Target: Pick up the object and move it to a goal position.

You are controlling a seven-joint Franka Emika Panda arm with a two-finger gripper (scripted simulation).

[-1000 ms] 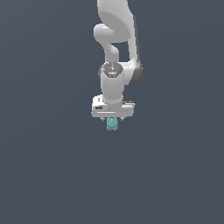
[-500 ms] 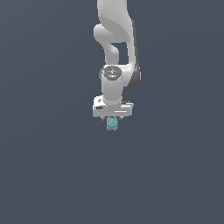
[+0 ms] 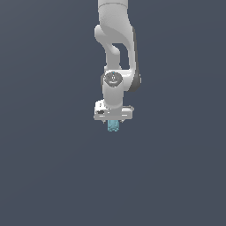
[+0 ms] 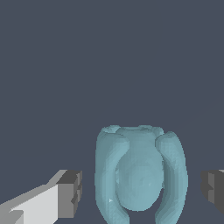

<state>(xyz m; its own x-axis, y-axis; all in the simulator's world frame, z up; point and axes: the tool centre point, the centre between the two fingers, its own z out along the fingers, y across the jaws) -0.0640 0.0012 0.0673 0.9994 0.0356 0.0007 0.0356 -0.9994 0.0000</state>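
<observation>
The white Panda arm (image 3: 115, 48) hung down the middle of the exterior view, its joints stacked one over another and its wrist pointing straight down. At its lower end sat the broad white gripper (image 3: 113, 121), and just under the middle of the gripper's body showed the object (image 3: 113, 126) — a small, light teal-blue lump, far narrower than the white body above it. Only the object's lower part stuck out below; the fingers themselves could not be made out from this side.

The wrist view gave the closer look. The object (image 4: 140, 175) was a knobbly, roughly cylindrical thing with a rounded middle bulge and two thicker ridges running down its flanks. It stood between the two dark grey finger pads, one (image 4: 70, 194) on a white finger and the other (image 4: 213, 189) only partly inside the picture. The jaws stood apart, set to either side of the object, and a strip of bare background showed between each pad and the nearest teal ridge — so the pads flanked the object without touching it. The gaps on the two sides looked about equal, which put the object near the midline of the gripper (image 4: 142, 192).

Everything else was one flat, dark slate-grey ground (image 3: 48, 176), with no edge or corner to place things by. Whether the object rested on that ground or hung clear of it could not be told from either view.
</observation>
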